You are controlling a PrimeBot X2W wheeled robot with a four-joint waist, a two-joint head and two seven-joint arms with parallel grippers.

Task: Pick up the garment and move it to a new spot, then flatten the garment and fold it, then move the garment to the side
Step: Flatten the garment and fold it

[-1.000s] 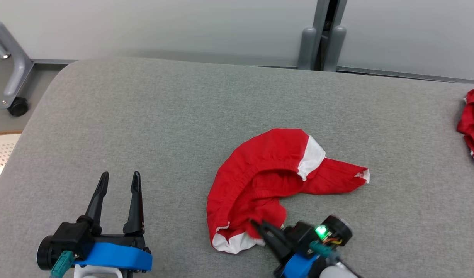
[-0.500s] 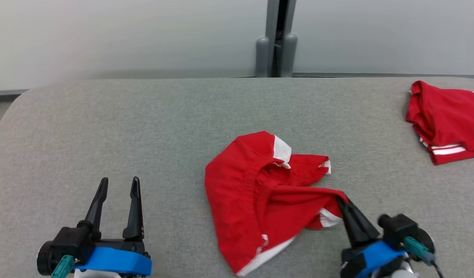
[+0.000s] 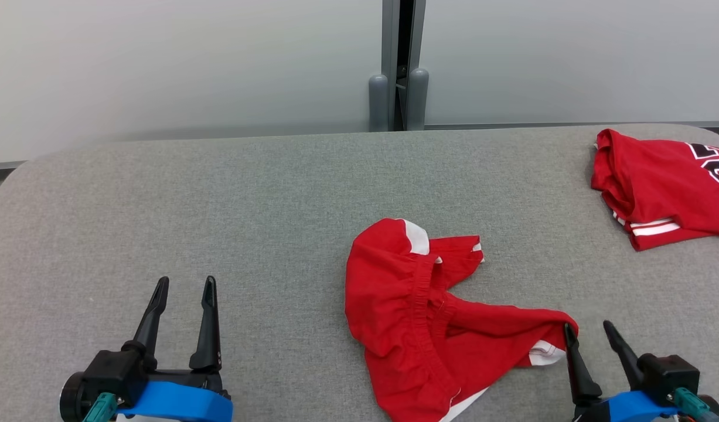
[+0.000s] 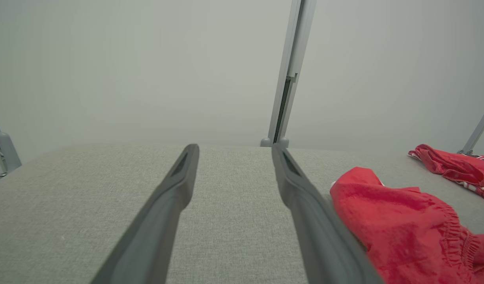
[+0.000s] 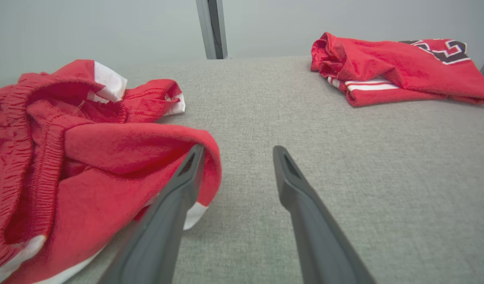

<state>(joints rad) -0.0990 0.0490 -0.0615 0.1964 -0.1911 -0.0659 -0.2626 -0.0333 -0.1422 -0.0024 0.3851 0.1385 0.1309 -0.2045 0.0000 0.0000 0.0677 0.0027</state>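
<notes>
Your right hand (image 3: 588, 326) just let go of the garment (image 3: 418, 316) and now stands spread at its right corner. Left hand (image 3: 186, 281) open, idle. Flattening likely next.

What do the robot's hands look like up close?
The left gripper and right gripper each have two long, tapering black fingers on a black block, with a bright blue collar behind and a teal cable plug beside it.

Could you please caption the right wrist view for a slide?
Right gripper, jaws open, at the edge of crumpled red-and-white shorts on a grey table; a folded red jersey lies beyond.
</notes>
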